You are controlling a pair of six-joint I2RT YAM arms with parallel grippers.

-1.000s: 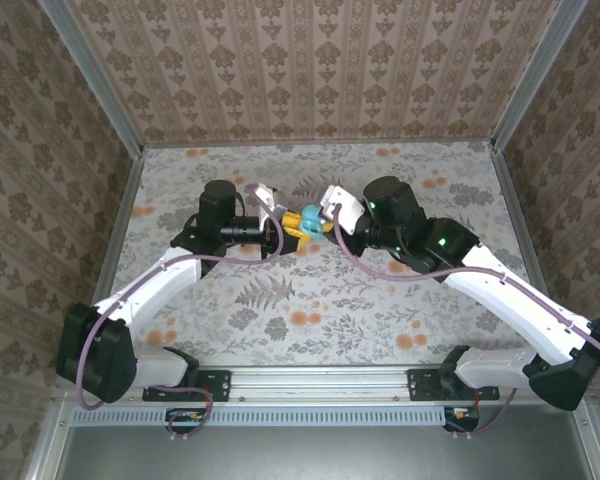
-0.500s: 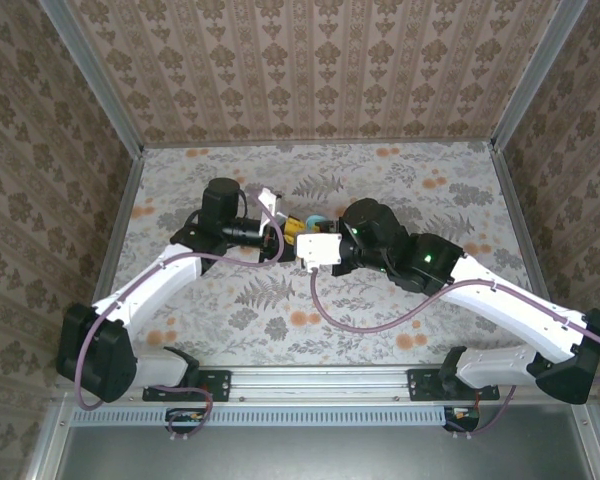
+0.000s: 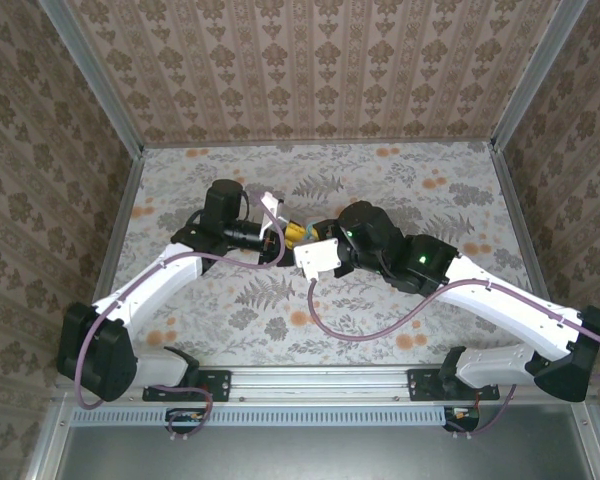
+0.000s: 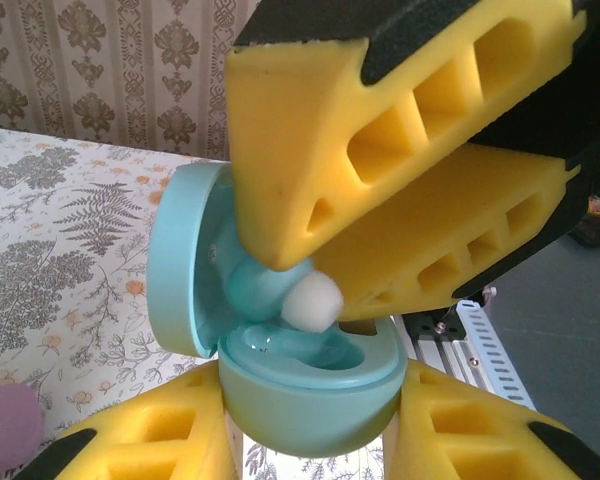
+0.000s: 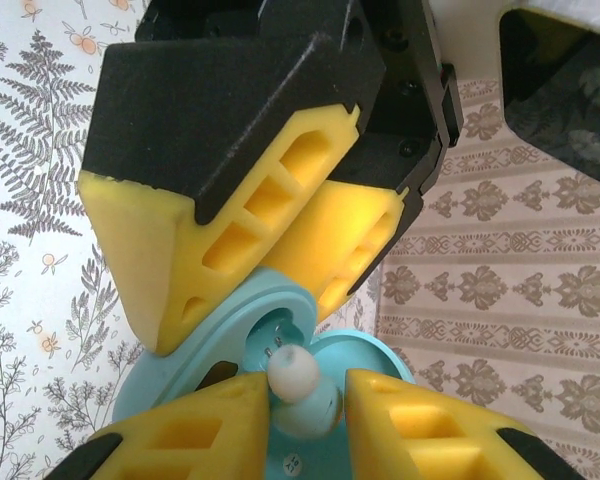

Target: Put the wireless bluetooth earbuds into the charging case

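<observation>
The teal charging case (image 4: 300, 395) is held off the table between the yellow fingers of my left gripper (image 4: 305, 415), which is shut on its base. Its lid (image 4: 180, 260) stands open to the left. My right gripper (image 5: 308, 400) is part open around a teal earbud with a white tip (image 5: 298, 375). The earbud (image 4: 310, 300) sits just over the case's inner well, its tip pointing at the socket with metal pins (image 5: 275, 345). In the top view the left gripper (image 3: 277, 243) and right gripper (image 3: 302, 238) meet at mid-table.
A pale purple rounded thing (image 4: 8, 425) lies on the floral tabletop (image 4: 50, 260) below and left of the case. The metal rail (image 4: 475, 345) at the table's near edge runs behind the case. Patterned walls (image 3: 310, 70) enclose the table.
My right arm swung left and turned over, bringing its gripper against the open case. The left arm with the case barely moved.
</observation>
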